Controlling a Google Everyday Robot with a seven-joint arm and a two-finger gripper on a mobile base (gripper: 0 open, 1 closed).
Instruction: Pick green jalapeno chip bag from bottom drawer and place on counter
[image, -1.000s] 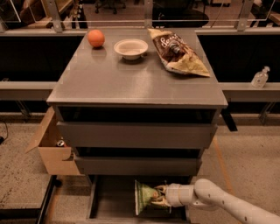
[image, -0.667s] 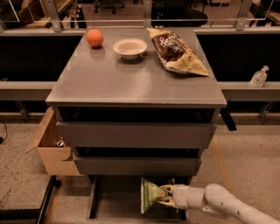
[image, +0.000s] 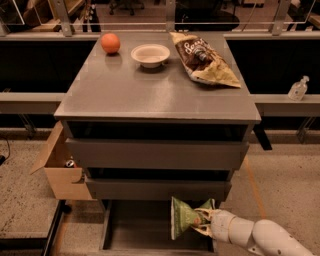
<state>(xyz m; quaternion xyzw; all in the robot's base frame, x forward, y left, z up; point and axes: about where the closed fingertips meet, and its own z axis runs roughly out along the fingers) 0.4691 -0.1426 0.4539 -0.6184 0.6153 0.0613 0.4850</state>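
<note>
The green jalapeno chip bag (image: 182, 218) is held upright above the right side of the open bottom drawer (image: 135, 227), just below the middle drawer's front. My gripper (image: 202, 221) comes in from the lower right on a white arm and is shut on the bag's middle. The counter (image: 150, 90) is the grey cabinet top above.
On the counter stand an orange (image: 110, 43), a white bowl (image: 150, 54) and a large brown and yellow chip bag (image: 204, 60). An open cardboard box (image: 59, 170) sits at the cabinet's left. A sanitizer bottle (image: 298, 89) stands on the right ledge.
The gripper has lifted the green bag up and slightly right, out of the drawer floor toward the drawer's front right. The arm has drawn back with it.
</note>
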